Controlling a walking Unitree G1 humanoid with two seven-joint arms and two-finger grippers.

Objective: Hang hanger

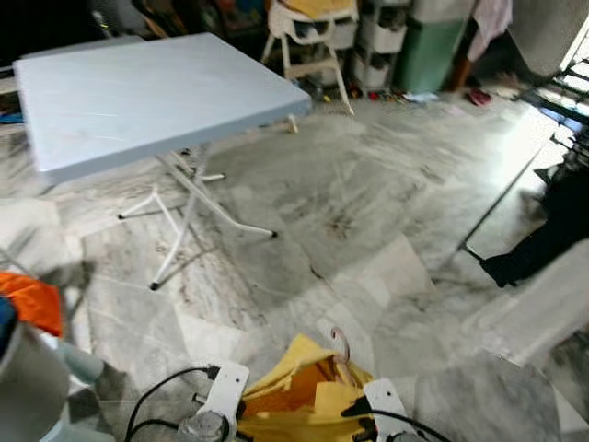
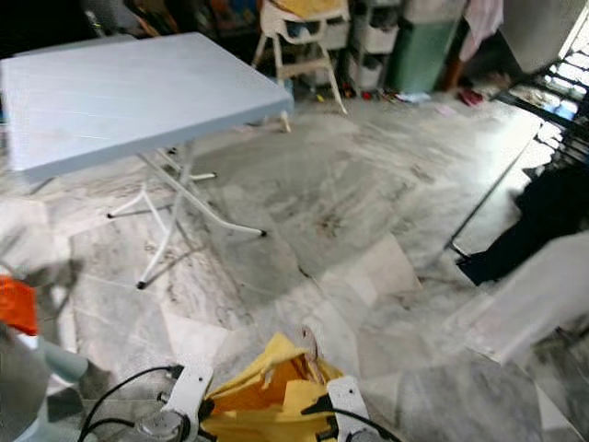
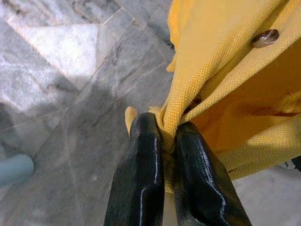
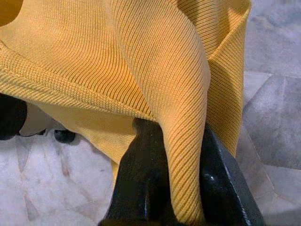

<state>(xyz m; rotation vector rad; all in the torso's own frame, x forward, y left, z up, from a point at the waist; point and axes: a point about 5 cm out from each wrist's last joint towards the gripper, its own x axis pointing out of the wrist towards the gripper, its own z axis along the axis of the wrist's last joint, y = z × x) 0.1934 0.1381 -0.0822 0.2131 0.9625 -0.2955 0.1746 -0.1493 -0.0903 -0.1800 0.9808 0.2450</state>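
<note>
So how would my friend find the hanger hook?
Start at the grey table, then look down the marble floor to the yellow shirt that the left gripper and right gripper pinch. The hook pokes up from its collar, thin and curved, unlike the black cables beside it.

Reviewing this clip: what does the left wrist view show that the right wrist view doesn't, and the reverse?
Left wrist view: the left gripper shut on a bunched edge of the yellow garment, a round button on the cloth, and a pale grey rounded object low on the floor. Right wrist view: the right gripper with a ribbed fold of that garment draped between its fingers, and black round parts beside it. Both share the yellow garment and the marble floor.
</note>
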